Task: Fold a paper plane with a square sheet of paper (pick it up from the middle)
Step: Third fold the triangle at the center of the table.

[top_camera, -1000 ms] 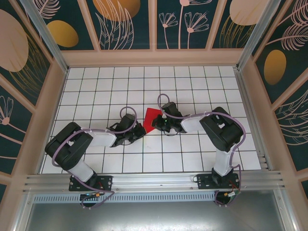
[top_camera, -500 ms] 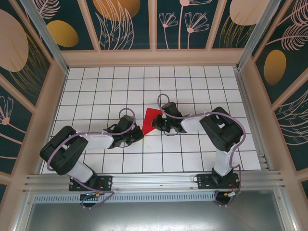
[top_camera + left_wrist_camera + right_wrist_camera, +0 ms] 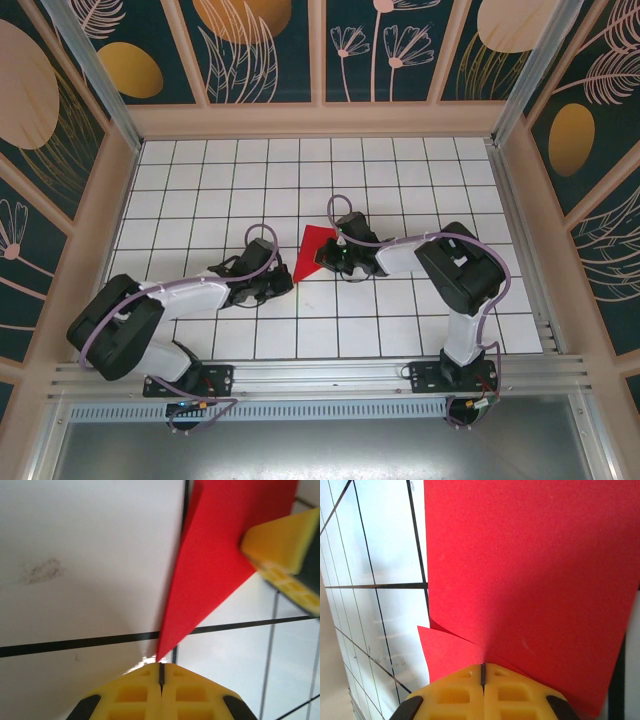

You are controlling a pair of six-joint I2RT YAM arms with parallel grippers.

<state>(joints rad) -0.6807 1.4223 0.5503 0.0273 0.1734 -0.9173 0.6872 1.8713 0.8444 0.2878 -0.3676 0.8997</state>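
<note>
The thin bright red paper sheet (image 3: 314,246), folded to a long point, sits mid-way across the white gridded desk (image 3: 400,180) between both arms. The right pincer (image 3: 482,672) is pressed together on its broad end. The left pincer (image 3: 161,672) is pressed together too, and the paper's sharp tip meets its seam, apparently nipped there.

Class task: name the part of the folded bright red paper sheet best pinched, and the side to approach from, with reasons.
Probably its narrow pointed tip, approached from the left arm's side, along the white gridded table. The folded bright red paper sheet tapers toward the shut left hand, which meets that tip, while the right hand is shut on the wide end.
</note>
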